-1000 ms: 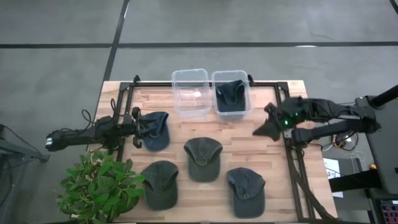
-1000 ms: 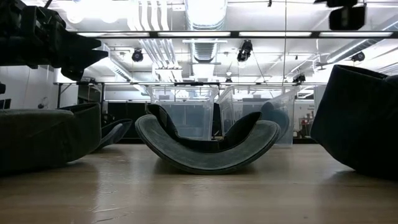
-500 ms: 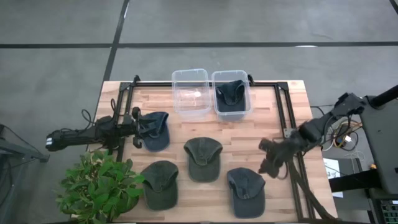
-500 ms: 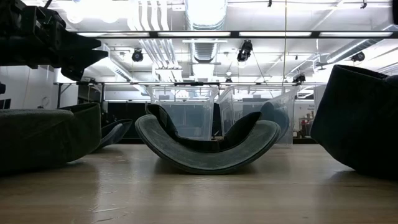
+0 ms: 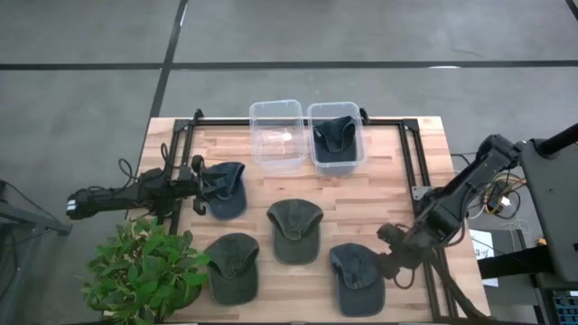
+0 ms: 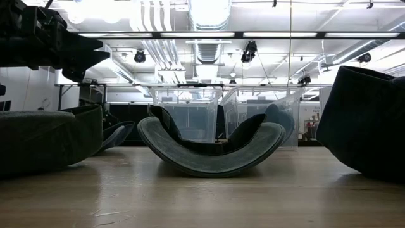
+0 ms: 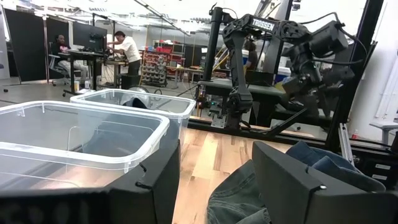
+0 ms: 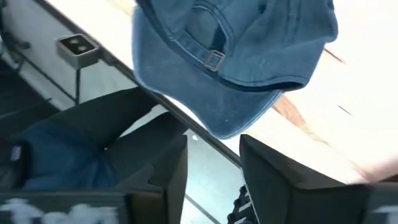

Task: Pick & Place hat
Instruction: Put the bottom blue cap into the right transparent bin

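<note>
From above, my table [image 5: 397,171] carries four caps still out and two clear bins at the far edge: the left bin [image 5: 276,135] looks bare, the right bin [image 5: 336,135] already holds a dark cap [image 5: 336,134]. The cap I am after [image 5: 358,278] lies flat at the near right corner, crown up as far as I can judge. I take it for light, soft cloth that will sag and fold when lifted; only the brim should be stiff, so I would pinch the brim edge or the back strap rather than the crown. My right end effector [image 5: 395,257] sits just beside that cap, its fingers [image 8: 165,168] spread with nothing between them and the cap ahead of them. My left end effector [image 5: 200,177] waits at the left side well above a blue cap [image 5: 226,188], fingers apart and empty. From table height, hats block most of the scene, the near right cap is cut off at the frame edge, and I cannot tell whether the right fingertips touch the table.
</note>
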You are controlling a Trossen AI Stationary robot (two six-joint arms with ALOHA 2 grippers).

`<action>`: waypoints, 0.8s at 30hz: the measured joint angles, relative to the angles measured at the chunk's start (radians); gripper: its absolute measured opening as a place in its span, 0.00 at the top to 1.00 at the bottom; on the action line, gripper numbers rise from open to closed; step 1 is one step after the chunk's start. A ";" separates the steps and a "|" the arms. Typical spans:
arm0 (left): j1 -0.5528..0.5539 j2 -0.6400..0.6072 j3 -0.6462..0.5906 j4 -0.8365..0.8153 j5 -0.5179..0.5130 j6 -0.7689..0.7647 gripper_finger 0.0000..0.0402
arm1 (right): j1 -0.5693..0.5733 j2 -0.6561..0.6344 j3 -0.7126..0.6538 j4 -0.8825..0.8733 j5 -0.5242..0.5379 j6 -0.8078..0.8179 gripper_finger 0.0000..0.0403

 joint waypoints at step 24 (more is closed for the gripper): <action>0.000 0.000 0.000 0.000 0.000 -0.005 0.52 | 0.006 0.300 -0.022 -0.001 -0.065 0.033 0.43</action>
